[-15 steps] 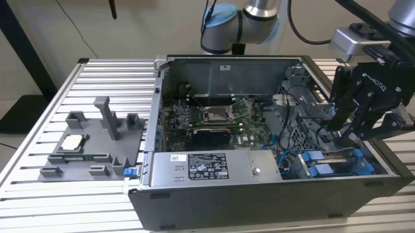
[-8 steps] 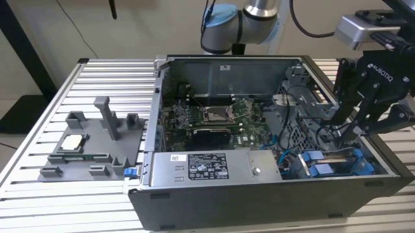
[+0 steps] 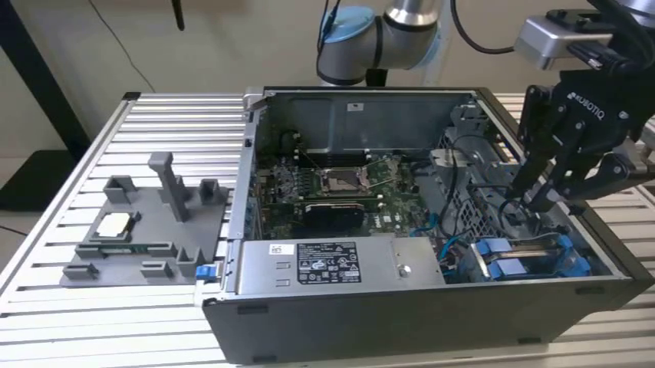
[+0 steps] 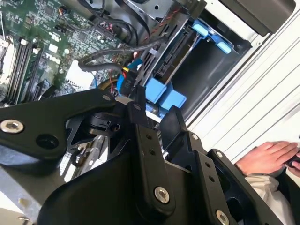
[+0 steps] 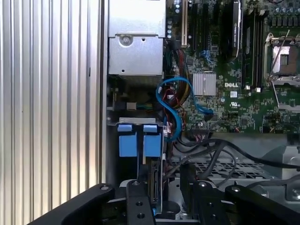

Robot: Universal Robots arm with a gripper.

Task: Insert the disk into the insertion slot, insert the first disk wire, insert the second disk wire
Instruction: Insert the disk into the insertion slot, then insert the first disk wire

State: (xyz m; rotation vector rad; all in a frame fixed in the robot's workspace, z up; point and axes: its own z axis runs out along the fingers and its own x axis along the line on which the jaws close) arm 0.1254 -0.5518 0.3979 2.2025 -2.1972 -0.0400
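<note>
Disk stage judged complete: the disk (image 5: pixel 136 140) sits in the insertion slot (image 5: pixel 220 169), its blue carrier tabs at the bay mouth, directly ahead of the fingertips in the first wrist view. The step in hand appears to be the wiring. The gripper (image 3: pixel 534 198) is above the computer case (image 3: pixel 307 322), its fingertips at about rim height. Its fingers (image 4: pixel 136 112) stand partly apart with nothing seen clamped between them. A black plug (image 4: pixel 137 86) with coloured leads lies just off one fingertip; contact cannot be confirmed. A blue data cable (image 5: pixel 177 124) loops loose just beyond the hand. Seating a plug here calls for square alignment with the port and a short, straight push — cables crowd close. The arm (image 3: pixel 379 38) stands behind the case, and the gripper hangs from above, pointing steeply down.
</note>
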